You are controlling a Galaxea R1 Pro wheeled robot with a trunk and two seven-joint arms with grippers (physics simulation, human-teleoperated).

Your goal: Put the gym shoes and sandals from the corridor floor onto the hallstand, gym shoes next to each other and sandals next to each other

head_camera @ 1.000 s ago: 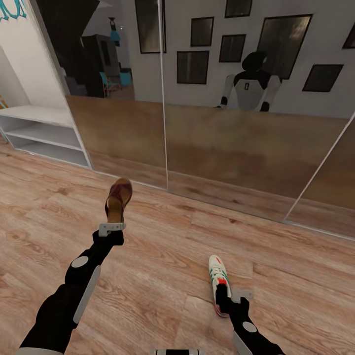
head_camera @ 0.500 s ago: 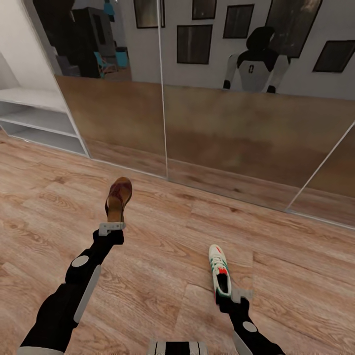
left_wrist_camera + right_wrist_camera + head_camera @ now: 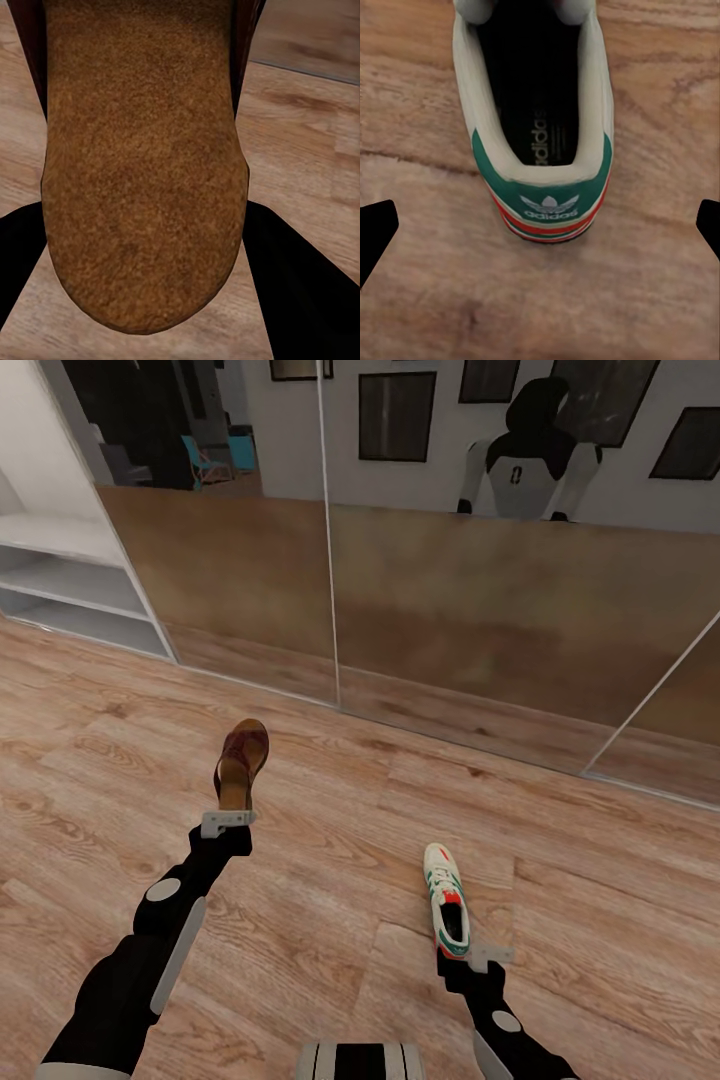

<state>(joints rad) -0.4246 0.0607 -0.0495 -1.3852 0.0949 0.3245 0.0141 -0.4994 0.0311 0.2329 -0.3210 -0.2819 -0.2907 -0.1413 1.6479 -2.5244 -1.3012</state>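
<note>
Your left gripper (image 3: pixel 228 822) pinches the sandal (image 3: pixel 241 762); right gripper (image 3: pixel 478 958), fingers spread, needs closing on the sneaker (image 3: pixel 446 898) heel at 12 o'clock.

Home corridor — mirrored wardrobe doors (image 3: pixel 450 600), wood floor (image 3: pixel 330 880)

Light brown wood-plank corridor floor (image 3: pixel 330 920), one shoe on it.
I see one white lace-up sneaker with green stripes (image 3: pixel 446 900) lying flat, and a brown tan-footbed sandal (image 3: pixel 241 762) held well apart to its left.
</note>
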